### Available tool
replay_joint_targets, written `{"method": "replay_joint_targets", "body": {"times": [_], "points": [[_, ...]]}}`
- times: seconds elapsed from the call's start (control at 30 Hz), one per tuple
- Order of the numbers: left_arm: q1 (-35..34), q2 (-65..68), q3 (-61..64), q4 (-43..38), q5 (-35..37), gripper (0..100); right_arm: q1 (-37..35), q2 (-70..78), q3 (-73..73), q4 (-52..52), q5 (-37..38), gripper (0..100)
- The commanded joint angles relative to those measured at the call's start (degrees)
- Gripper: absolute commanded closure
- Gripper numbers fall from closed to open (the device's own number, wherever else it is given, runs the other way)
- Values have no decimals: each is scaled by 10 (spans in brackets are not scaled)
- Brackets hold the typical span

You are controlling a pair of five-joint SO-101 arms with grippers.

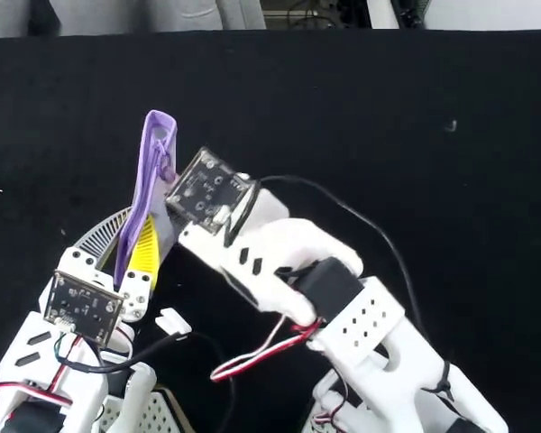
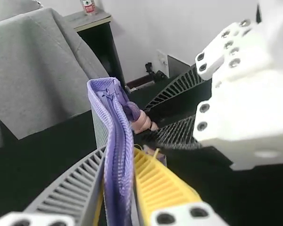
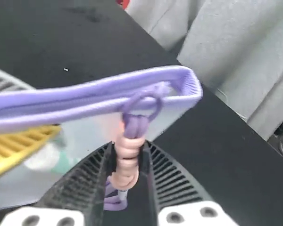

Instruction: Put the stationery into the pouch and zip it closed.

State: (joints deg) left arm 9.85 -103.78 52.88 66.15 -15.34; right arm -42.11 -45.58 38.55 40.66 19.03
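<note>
A purple-edged pouch [image 1: 150, 171] with a clear side stands on its edge over the black table. My left gripper [image 1: 133, 236] is shut on its near end, the zipper band [image 2: 114, 141] pinched between the grey finger [image 2: 70, 188] and the yellow finger [image 2: 155, 183]. My right gripper [image 3: 128, 150] comes in from the right, its black fingers [image 3: 89, 179] shut on the pink and purple zipper pull cord [image 3: 127, 160]. The slider [image 3: 144, 101] sits close to the pouch's far corner. Faint pale and green shapes [image 3: 56, 160] show through the clear side.
Black cloth [image 1: 415, 135] covers the table out to its far edge. Grey fabric [image 1: 189, 13] hangs behind that edge. The right arm's white body [image 1: 288, 262] and loose cables [image 1: 252, 356] lie across the near middle.
</note>
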Motion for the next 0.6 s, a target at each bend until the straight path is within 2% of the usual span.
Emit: {"method": "replay_joint_targets", "body": {"times": [0.0, 0.23, 0.57], "points": [[7, -7, -40, -3, 0, 973, 57, 0, -28, -13, 5, 987], [7, -7, -40, -4, -2, 973, 151, 1, -78, -13, 7, 987], [7, -7, -50, 0, -2, 973, 178, 49, -95, -75, 35, 987]]}}
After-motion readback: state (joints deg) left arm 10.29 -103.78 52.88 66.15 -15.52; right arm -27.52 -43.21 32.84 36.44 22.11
